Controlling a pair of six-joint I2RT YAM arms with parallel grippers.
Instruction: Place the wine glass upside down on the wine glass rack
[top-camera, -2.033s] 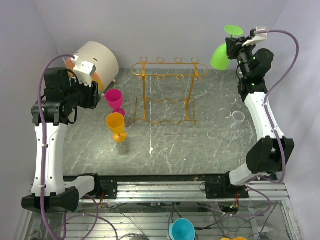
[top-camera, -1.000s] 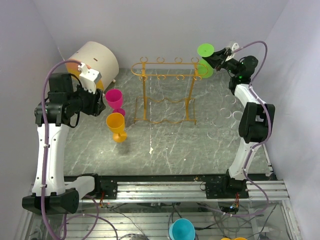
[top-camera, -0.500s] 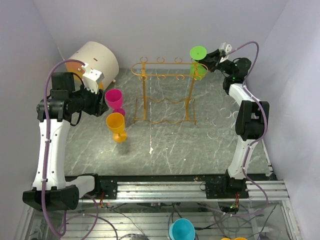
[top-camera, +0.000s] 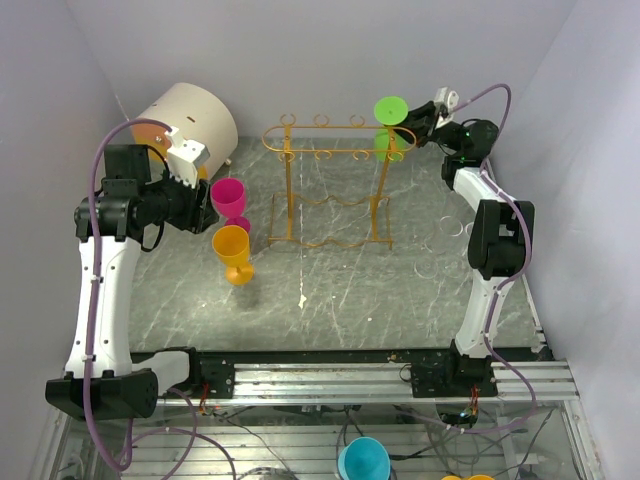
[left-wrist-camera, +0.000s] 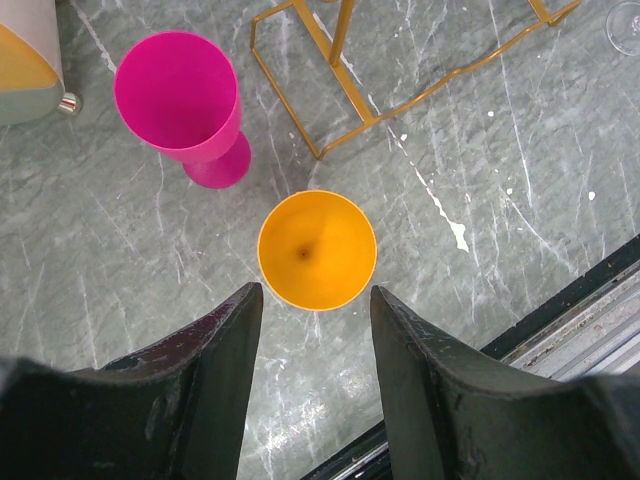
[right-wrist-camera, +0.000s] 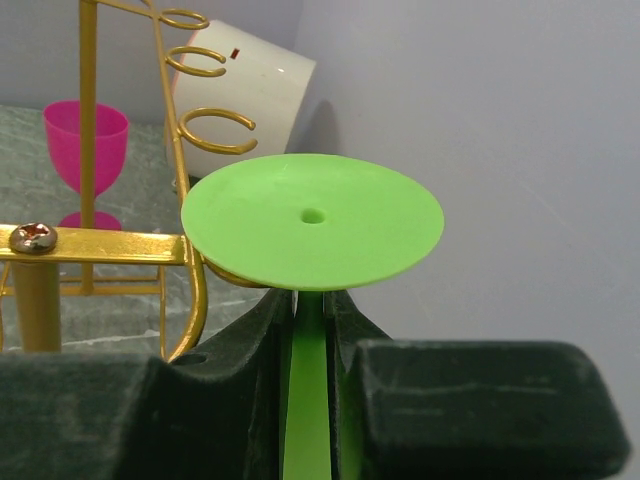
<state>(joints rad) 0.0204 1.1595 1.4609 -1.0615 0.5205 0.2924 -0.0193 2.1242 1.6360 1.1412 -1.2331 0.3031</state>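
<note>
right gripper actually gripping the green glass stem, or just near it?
Touching. Right wrist view: the right gripper has its fingers pressed against both sides of the green wine glass stem, no gap, just under the round foot.

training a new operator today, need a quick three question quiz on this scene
1. True or false: the green wine glass is held foot up at the right end of the rack.
2. Which arm holds it? A) left B) right
3. Fill in: in the left wrist view, the open jaws of the left arm frame the ____ glass.

Key: 1 true. 2 B, the right arm. 3 orange glass.
</note>
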